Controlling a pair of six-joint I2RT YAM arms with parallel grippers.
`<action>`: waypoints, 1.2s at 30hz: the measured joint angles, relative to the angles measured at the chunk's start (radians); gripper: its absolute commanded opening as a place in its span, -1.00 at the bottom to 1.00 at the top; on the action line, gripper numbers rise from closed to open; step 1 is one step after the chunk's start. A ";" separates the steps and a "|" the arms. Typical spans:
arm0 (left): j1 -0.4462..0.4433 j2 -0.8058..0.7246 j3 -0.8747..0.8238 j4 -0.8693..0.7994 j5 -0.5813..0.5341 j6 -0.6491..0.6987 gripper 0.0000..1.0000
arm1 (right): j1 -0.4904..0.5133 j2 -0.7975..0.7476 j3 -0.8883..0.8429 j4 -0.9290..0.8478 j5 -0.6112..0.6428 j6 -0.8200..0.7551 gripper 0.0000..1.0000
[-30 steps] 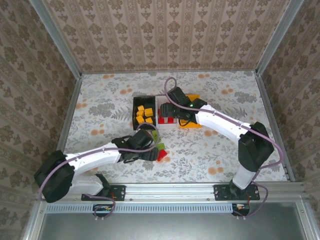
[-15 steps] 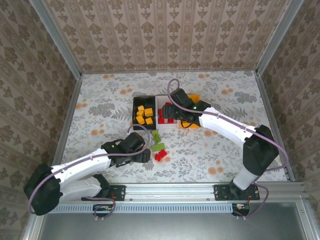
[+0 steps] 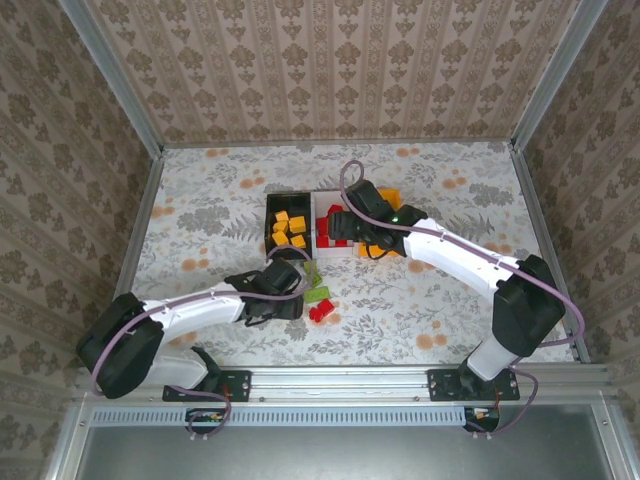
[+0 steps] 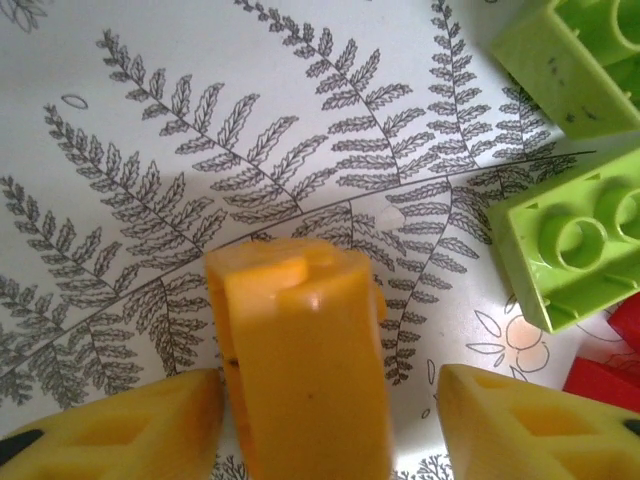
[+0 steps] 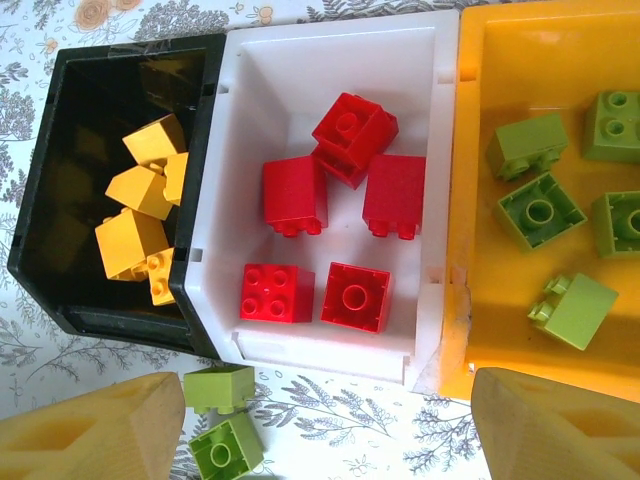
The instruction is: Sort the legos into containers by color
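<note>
An orange-yellow lego (image 4: 300,360) stands on the table between the fingers of my left gripper (image 4: 330,385). The left finger is against it and a gap shows at the right finger. Two light green legos (image 4: 575,250) and a red lego (image 4: 610,375) lie just to its right. The containers stand in a row: the black one (image 5: 40,200) holds yellow legos (image 5: 135,215), the white one (image 5: 330,350) red legos (image 5: 350,295), and the orange-yellow one (image 5: 470,200) green legos (image 5: 540,210). My right gripper (image 5: 330,395) hovers open over their front edge, with nothing in it.
In the top view the loose green legos (image 3: 316,282) and the red one (image 3: 320,312) lie in front of the bins (image 3: 335,252), next to my left gripper (image 3: 296,300). The right arm (image 3: 450,255) reaches in from the right. Side walls ring the table.
The left arm drew back to the left, then came forward again beside the loose legos. The right gripper edged a little to the right over the bins.
</note>
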 measured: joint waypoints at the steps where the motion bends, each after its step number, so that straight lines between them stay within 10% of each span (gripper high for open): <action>1: 0.001 0.000 0.000 0.000 -0.002 -0.001 0.00 | 0.000 -0.003 -0.001 0.000 0.000 0.000 0.55; 21: 0.070 -0.226 0.167 -0.179 -0.014 0.042 -0.37 | -0.013 -0.083 -0.055 0.002 0.000 0.008 0.55; 36: 0.286 0.320 0.614 -0.123 0.000 0.202 -0.31 | -0.010 -0.185 -0.246 0.012 -0.005 0.031 0.54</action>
